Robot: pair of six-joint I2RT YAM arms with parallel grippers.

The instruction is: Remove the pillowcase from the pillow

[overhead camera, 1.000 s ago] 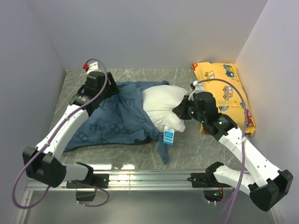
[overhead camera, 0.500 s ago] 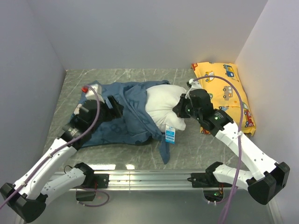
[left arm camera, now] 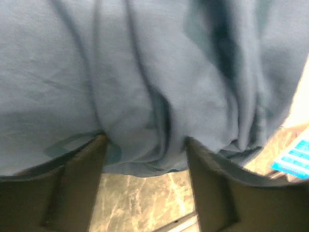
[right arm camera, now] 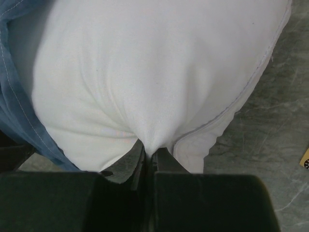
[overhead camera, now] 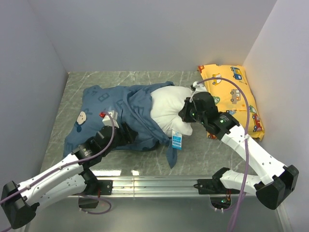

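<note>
Yellow cushion (overhead camera: 236,92) beside right claw (right arm camera: 150,152) clamped on white pillow (overhead camera: 166,107); left claw (left arm camera: 145,142) apart.

Lab enclosure: plain walls (overhead camera: 145,34), marbled tabletop (overhead camera: 140,78).

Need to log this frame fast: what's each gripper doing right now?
Left gripper: open, fingers straddling a fold of the dark blue printed fabric pillowcase.
Right gripper: closed, pinching the plump white pillow.
</note>
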